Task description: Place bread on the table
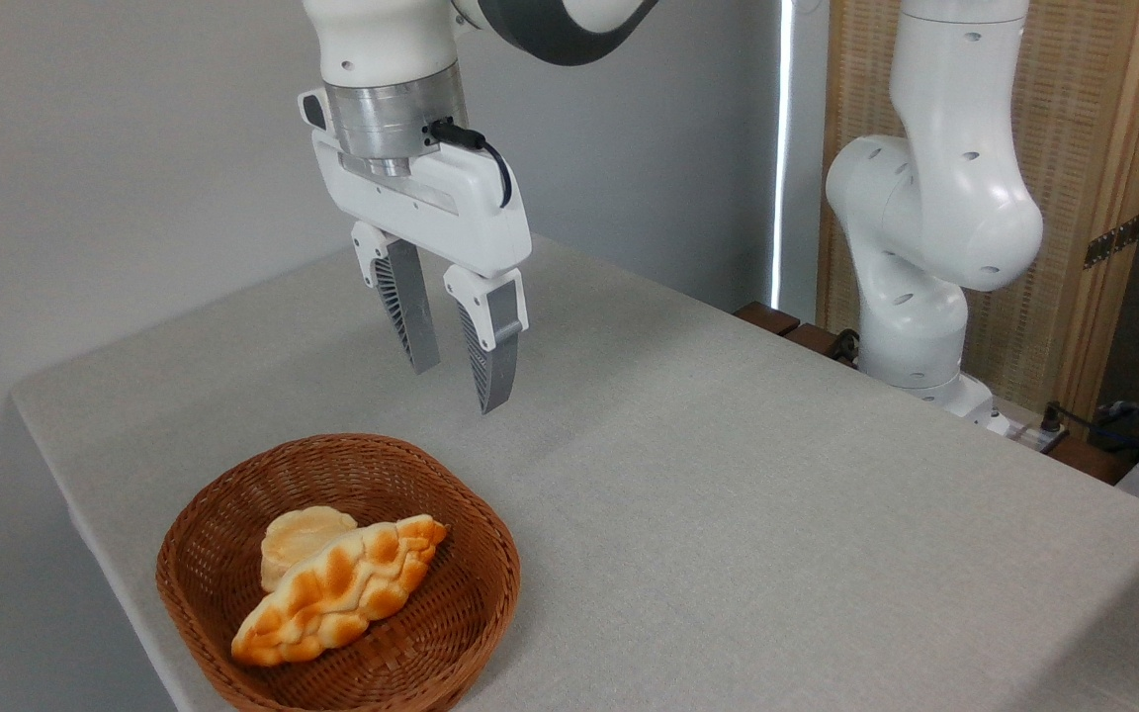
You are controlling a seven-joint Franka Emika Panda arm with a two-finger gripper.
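Note:
The bread (337, 591), a long braided golden-orange loaf with pale ridges, lies slanted inside a brown wicker basket (476, 603) near the front left of the table (777, 514). Its middle leans against a small round pale bun (298, 539). My gripper (459, 388) hangs in the air above and behind the basket, well clear of the loaf. Its two grey fingers point down and stand apart, open, with nothing between them.
The arm's white base (916, 297) stands off the table's far right edge, with cables and a dark device beside it. A wooden slatted screen rises behind it. Grey woven cloth spreads right of the basket.

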